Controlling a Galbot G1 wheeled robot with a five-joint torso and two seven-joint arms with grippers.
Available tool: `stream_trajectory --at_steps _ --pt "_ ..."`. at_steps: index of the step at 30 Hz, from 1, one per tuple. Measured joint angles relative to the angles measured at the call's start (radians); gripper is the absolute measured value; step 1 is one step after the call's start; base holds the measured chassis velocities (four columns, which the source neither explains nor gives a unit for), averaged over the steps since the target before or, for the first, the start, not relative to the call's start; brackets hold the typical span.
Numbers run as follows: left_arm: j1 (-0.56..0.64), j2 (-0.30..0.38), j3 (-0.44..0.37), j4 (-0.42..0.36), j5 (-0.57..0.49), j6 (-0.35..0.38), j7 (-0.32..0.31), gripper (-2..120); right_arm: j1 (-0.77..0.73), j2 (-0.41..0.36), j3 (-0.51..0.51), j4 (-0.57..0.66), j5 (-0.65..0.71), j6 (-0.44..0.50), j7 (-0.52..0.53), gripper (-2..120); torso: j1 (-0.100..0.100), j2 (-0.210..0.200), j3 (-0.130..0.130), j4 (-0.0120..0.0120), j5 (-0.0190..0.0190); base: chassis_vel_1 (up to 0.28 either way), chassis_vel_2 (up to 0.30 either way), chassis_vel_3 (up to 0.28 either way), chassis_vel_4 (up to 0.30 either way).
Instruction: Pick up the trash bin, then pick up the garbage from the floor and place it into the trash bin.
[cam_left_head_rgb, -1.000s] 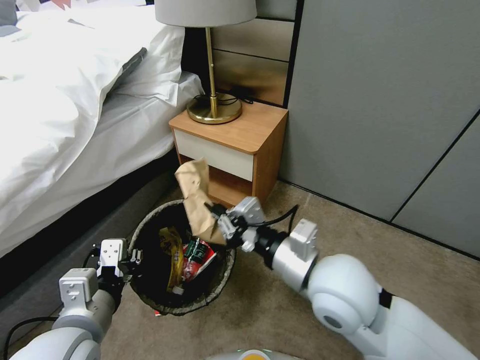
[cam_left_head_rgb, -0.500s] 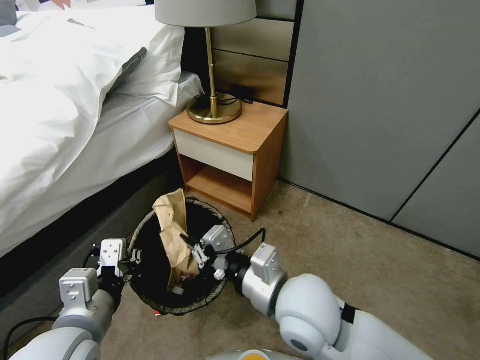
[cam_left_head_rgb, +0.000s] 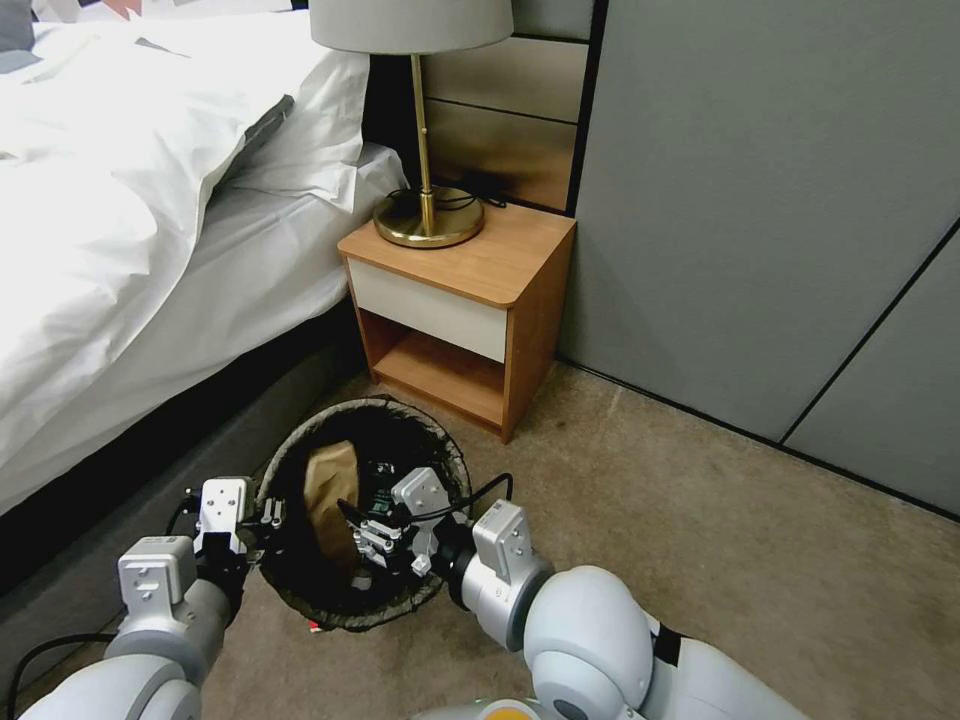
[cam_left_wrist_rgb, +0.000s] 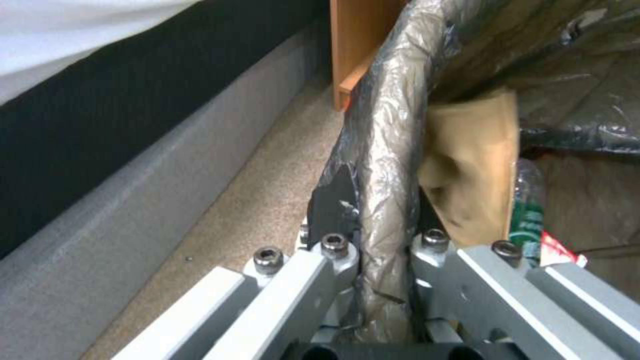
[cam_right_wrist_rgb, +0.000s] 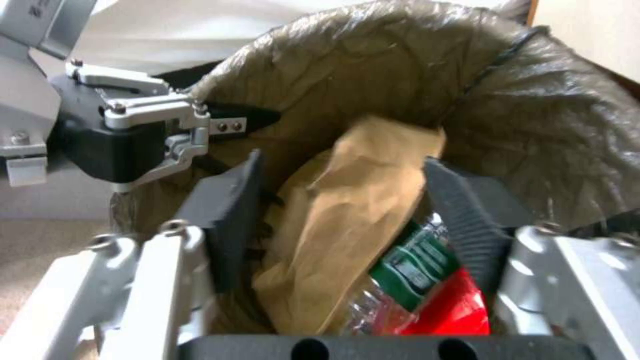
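Left pincer (cam_left_wrist_rgb: 383, 260) is clamping the trash bin (cam_left_head_rgb: 440, 585) rim beside the bed (cam_left_head_rgb: 150, 250) — right pincer (cam_right_wrist_rgb: 340, 205), fingers apart, is hanging inside over the brown paper scrap (cam_right_wrist_rgb: 340, 210), green bottle (cam_right_wrist_rgb: 413, 262) and red carton (cam_right_wrist_rgb: 453, 312) — a small red bit of litter visible on the carpet.

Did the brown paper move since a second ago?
Yes. The brown paper dropped from up near the nightstand into the trash bin, with the right claw.

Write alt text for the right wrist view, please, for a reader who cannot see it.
The right tool is open inside the trash bin, its pads either side of a brown paper scrap lying on a green bottle and red carton. The left tool grips the bin's rim.
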Motion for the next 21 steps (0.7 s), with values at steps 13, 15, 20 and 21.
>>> stream_trajectory --at_steps 13,15,20,21 --pt "0.000 0.000 0.000 0.000 0.000 0.000 0.000 1 -0.095 -0.074 0.156 0.130 -0.009 0.065 -0.065 100 0.000 0.000 0.000 -0.0001 0.0001 0.000 0.000 0.000 0.000" --pt "0.000 0.000 0.000 0.000 0.000 0.000 0.000 1 -0.122 -0.103 0.208 0.190 -0.009 0.117 -0.087 100 0.000 0.000 0.000 0.0000 0.0000 0.000 0.000 0.000 0.000" --pt "0.000 0.000 0.000 0.000 0.000 0.000 0.000 1 -0.211 -0.127 0.359 0.256 -0.013 0.218 -0.118 100 0.000 0.000 0.000 -0.0001 0.0000 0.000 0.000 0.000 0.000" --pt "0.000 0.000 0.000 0.000 0.000 0.000 0.000 1 -0.235 -0.125 0.411 0.259 -0.010 0.237 -0.119 100 0.000 0.000 0.000 0.0000 0.0002 0.000 0.000 0.000 0.000"
